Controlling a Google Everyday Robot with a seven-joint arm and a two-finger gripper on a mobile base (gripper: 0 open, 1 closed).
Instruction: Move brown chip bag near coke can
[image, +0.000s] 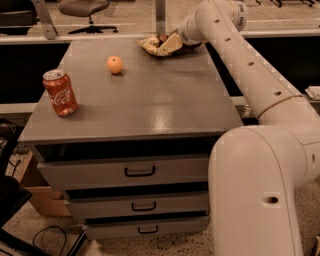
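The brown chip bag (152, 46) lies at the far edge of the grey cabinet top (150, 100), right of centre. My gripper (169, 44) is open above the bag, its tan fingers over the bag's right part. The coke can (60, 93) stands upright near the left front corner of the top, far from the bag.
A small orange fruit (114, 64) sits on the top between can and bag, toward the back left. The cabinet has three drawers (140, 172) below. My white arm (260, 85) runs along the right side. An office chair (82, 7) stands behind.
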